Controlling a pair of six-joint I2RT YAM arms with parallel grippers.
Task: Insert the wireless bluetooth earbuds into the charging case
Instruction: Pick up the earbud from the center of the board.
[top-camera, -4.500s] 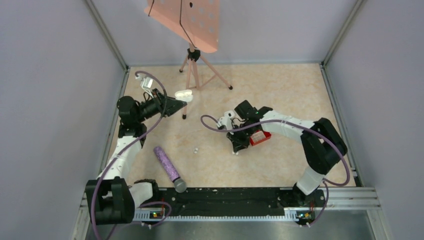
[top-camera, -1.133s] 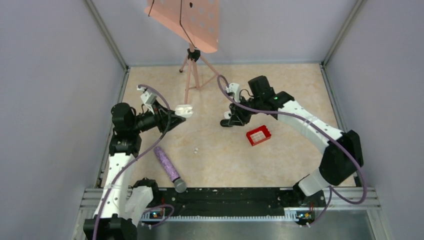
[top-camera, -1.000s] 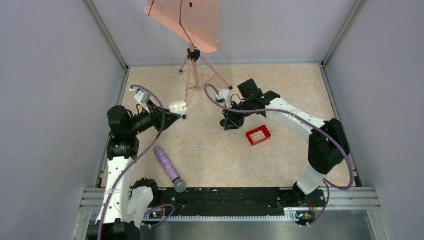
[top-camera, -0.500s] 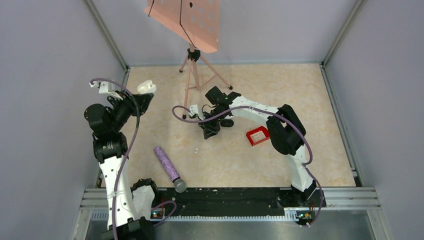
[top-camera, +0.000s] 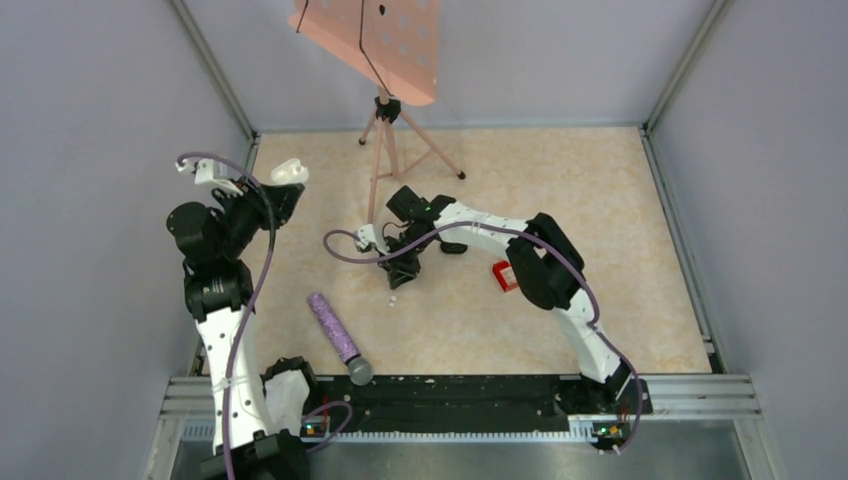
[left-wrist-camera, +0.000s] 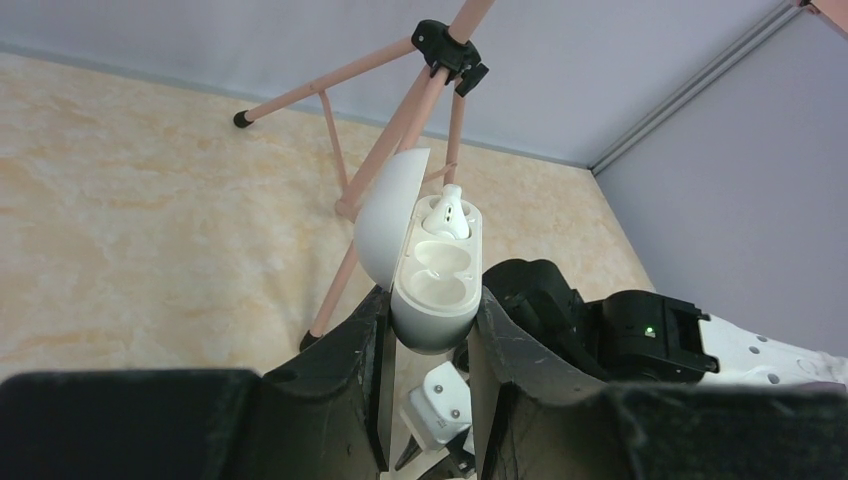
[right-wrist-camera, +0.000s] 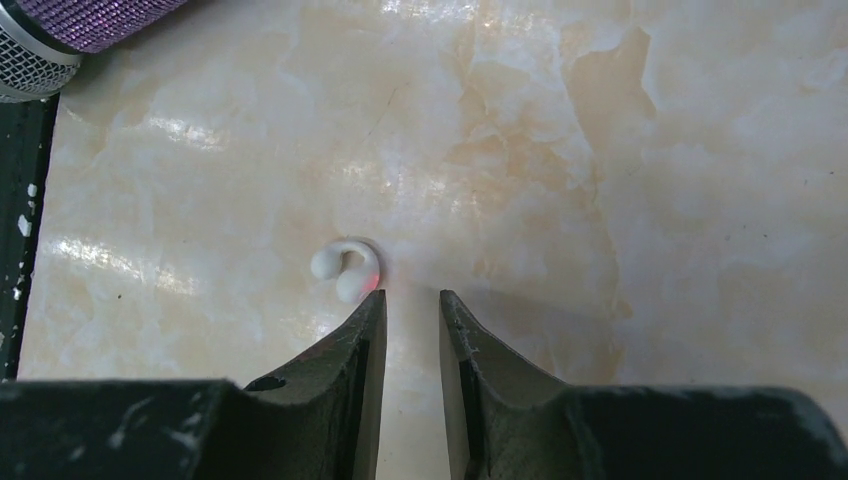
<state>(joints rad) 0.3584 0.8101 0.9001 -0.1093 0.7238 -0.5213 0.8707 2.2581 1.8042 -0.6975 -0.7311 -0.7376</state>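
L gripper (left-wrist-camera: 428, 310) clamps open charging case (left-wrist-camera: 432, 290), one earbud (left-wrist-camera: 445, 212) seated inside. R gripper (right-wrist-camera: 412, 300) low over tabletop (right-wrist-camera: 620, 150), jaws slightly apart, empty; loose earbud (right-wrist-camera: 345, 268) just beside one fingertip.

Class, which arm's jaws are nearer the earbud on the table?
Right: the right jaws are just beside the earbud; the left jaws, raised far off, clamp the open charging case.

Bright even light, soft shadows, glossy glare
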